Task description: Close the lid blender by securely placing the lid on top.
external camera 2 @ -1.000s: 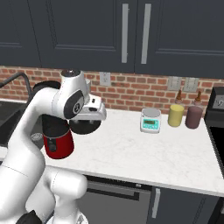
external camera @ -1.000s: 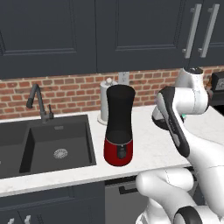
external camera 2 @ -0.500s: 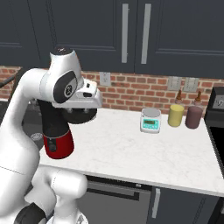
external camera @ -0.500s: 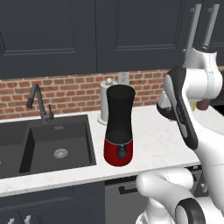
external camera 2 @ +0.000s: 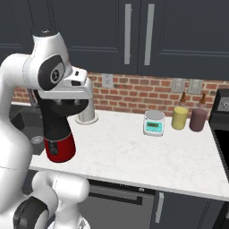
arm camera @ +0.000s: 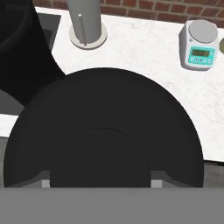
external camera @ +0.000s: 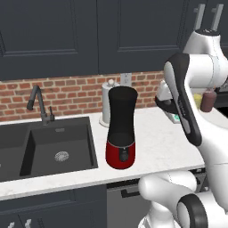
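Note:
The blender (external camera: 121,129) is a tall black jar on a glossy red base, standing on the white counter right of the sink; it also shows as the blender (external camera 2: 58,145), and its open jar (arm camera: 19,52) sits at the hand view's upper left. My gripper (external camera 2: 67,106) is shut on the lid (arm camera: 103,131), a flat round black disc that hides the fingertips. In the left base view the gripper (external camera: 167,106) hangs with the lid (external camera: 165,107) in the air, right of the jar's upper part and apart from it.
A white paper-towel roll (external camera: 107,103) stands behind the blender against the brick wall. A small scale (external camera 2: 154,123) and two bottles (external camera 2: 180,117) stand further right. The sink (external camera: 44,149) with its faucet (external camera: 38,104) lies to the left. Dark cabinets hang overhead.
The arm has risen and carried the lid up from near the counter and leftward, closer to the blender jar. The grip has stayed shut.

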{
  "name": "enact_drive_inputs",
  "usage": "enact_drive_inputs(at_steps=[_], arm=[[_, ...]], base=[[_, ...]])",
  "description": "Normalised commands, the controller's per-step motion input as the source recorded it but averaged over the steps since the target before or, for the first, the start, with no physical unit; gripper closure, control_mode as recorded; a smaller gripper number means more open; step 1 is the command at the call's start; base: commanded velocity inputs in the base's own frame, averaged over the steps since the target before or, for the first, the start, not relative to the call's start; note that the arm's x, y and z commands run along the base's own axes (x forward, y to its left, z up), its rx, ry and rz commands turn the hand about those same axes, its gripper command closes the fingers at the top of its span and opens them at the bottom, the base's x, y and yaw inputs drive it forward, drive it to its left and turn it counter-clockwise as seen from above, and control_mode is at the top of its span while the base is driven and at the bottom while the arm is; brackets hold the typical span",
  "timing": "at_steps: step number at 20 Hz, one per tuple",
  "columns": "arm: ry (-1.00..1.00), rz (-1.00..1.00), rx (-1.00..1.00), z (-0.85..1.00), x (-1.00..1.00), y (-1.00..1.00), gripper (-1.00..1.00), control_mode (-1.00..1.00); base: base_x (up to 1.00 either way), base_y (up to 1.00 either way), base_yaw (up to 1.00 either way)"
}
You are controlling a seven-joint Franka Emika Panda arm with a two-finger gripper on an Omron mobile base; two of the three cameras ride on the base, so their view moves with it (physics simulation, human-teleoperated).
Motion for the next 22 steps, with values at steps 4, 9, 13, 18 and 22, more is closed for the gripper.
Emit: enact_drive_inputs(at_steps=[4,9,13,18,22], arm=[[0.00,0.00,0.00,0.27,0.00,0.44,1.00,-1.00],[0.00,0.00,0.00,0.12,0.00,0.43,1.00,-1.00],[0.00,0.00,0.00,0.00,0.01,0.40,1.00,-1.00],[0.01,0.00,0.00,0.00,0.11,0.37,1.00,-1.00],[0.02,0.00,0.00,0.00,0.18,0.35,1.00,-1.00]], base=[[0.00,0.00,0.00],[0.00,0.00,0.00],[0.00,0.00,0.00],[0.00,0.00,0.00],[0.00,0.00,0.00]])
